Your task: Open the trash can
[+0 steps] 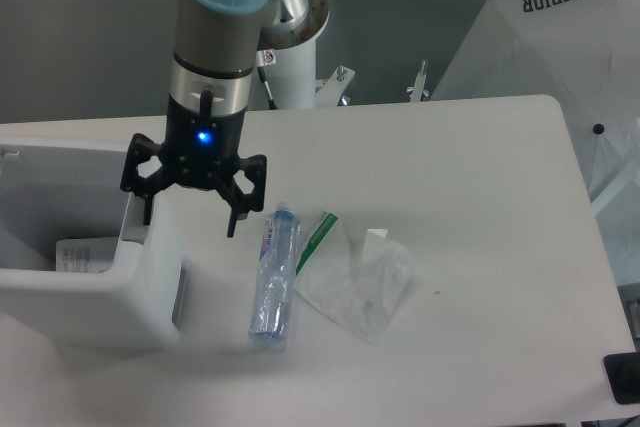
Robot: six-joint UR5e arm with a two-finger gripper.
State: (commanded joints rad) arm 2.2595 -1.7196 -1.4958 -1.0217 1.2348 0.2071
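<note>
The single fixed camera looks down on a white table [480, 197]. At the left edge of the frame stands the large white boxy plastic trash can [95, 297]; its top appears already open, since the inside and a pale label-like item lying there are visible, with a lighter panel rising along its right wall, though whether that panel is the lid cannot be told. A grey strip shows on its right side, lower down.

Above the bin's right wall, in the upper left of the frame, hangs the black two-finger gripper [190, 217] on the silver and blue arm, a blue light glowing on its body. Its jaws are spread wide and hold nothing; one fingertip is at the bin's right edge, the other hangs over the bare table beside it.

Just right of the bin lies a clear plastic bottle with a blue cap [273, 272], and beside that a crumpled clear plastic bag with a green strip [355, 282].

To finish the step well, the fingers should probably lift straight up, clear of the bin wall, avoiding any sideways drag that could shift the bin or knock the bottle.
</note>
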